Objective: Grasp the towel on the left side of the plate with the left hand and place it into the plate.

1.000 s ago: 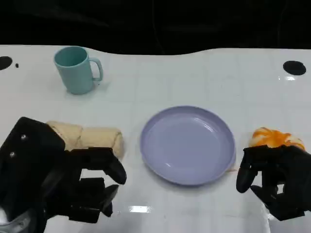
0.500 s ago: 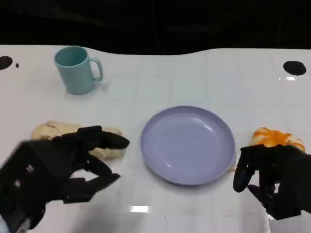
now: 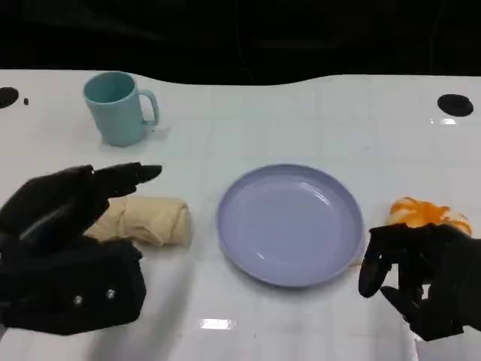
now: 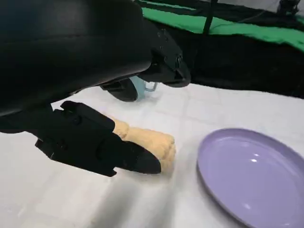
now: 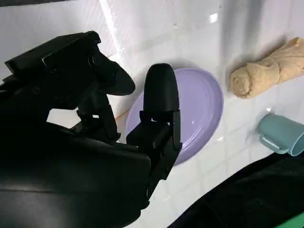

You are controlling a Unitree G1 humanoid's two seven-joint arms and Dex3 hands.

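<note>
rolled beige cloth towel [image 3: 147, 220] lying on the white table [image 3: 301, 120] just left of the round lavender plate [image 3: 291, 224], bare strip between them, left hand [image 3: 68, 226] spread over the towel's left end holding nothing, right hand [image 3: 421, 280] loosely curled, empty, by the plate's right rim

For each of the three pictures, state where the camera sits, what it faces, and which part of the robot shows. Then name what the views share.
Head view: high, facing down at the table; left robot hand over the towel, right robot hand near an orange thing.
Left wrist view: behind the left robot hand, facing towel and plate.
Right wrist view: behind the right robot hand, facing plate, towel, cup.
Shared: plate, towel and cup.
</note>
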